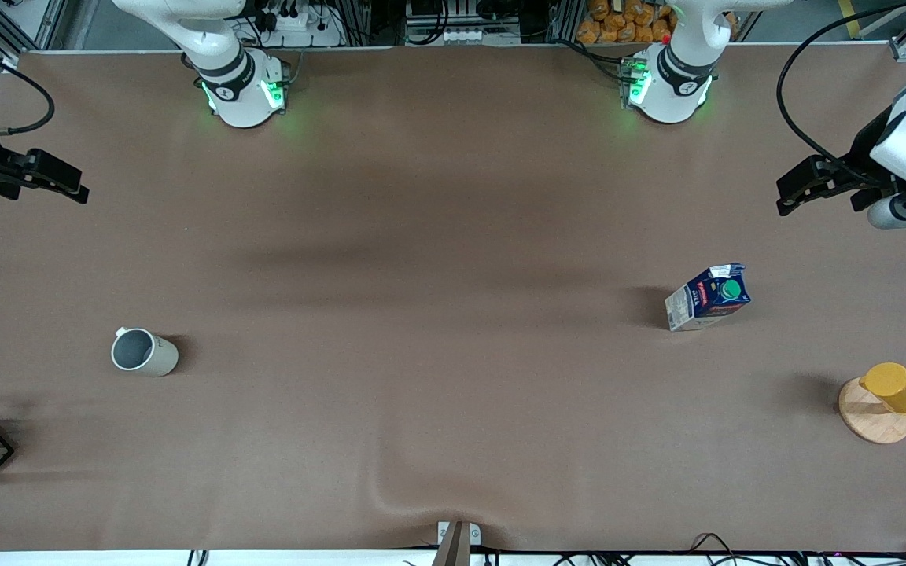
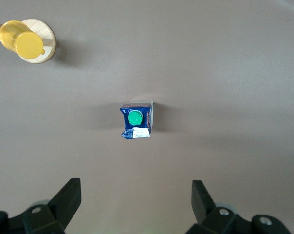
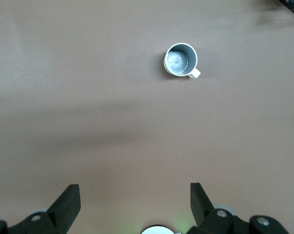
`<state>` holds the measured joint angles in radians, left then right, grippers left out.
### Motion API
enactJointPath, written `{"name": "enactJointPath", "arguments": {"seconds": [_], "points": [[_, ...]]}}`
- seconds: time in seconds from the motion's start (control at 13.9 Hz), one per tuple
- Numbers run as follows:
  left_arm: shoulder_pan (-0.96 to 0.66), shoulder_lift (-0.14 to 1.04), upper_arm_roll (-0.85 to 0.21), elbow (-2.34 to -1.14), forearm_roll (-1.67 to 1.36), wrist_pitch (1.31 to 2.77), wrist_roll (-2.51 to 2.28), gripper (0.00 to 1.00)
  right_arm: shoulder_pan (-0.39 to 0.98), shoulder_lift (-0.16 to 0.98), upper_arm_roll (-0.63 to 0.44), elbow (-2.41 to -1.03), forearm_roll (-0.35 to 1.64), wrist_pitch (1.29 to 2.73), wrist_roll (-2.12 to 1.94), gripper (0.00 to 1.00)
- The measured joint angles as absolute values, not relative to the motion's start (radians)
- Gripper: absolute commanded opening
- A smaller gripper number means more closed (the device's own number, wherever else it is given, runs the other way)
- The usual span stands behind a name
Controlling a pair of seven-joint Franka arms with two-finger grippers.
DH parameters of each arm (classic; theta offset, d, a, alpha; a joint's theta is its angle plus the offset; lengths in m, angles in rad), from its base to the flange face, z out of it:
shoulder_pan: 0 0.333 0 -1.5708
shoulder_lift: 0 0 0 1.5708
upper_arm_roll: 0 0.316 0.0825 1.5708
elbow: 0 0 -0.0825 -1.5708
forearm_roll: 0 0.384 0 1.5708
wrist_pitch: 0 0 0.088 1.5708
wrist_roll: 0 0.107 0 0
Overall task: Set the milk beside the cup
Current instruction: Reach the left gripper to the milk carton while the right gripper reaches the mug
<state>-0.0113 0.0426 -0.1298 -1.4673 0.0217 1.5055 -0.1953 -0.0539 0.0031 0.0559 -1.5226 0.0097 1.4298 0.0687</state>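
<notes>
Brown table: milk [image 2: 137, 120] below left end effector [image 2: 136, 199].

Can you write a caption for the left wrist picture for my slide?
Left gripper, jaws open, hangs above the upright milk; yellow cup on its wooden stand nearby.

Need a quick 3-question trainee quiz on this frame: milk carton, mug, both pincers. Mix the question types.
1. True or false: the milk carton stands upright on the table, toward the left arm's end.
2. Multiple choice: what does the left pincer hold? A) the milk carton B) the yellow cup C) nothing
3. Fill in: the beige mug sits toward the ____ arm's end of the table, and the right pincer is open above the table.

Key:
1. True. Its green cap faces up in the left wrist view.
2. C. Its fingers are spread, well clear of the carton.
3. right
</notes>
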Motion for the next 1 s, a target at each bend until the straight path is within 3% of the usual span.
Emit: {"name": "enactJointPath", "arguments": {"seconds": [0.65, 1.0], "points": [[-0.006, 0.064, -0.126, -1.476, 0.022, 1.509, -0.195, 1.0, -0.054, 0.003, 0.054, -1.523, 0.01, 1.43, 0.068, 1.0], [0.021, 0.107, -0.123, -1.605, 0.022, 1.65, -0.195, 1.0, -0.054, 0.058, 0.053, -1.542, 0.006, 1.471, 0.037, 1.0]]}}
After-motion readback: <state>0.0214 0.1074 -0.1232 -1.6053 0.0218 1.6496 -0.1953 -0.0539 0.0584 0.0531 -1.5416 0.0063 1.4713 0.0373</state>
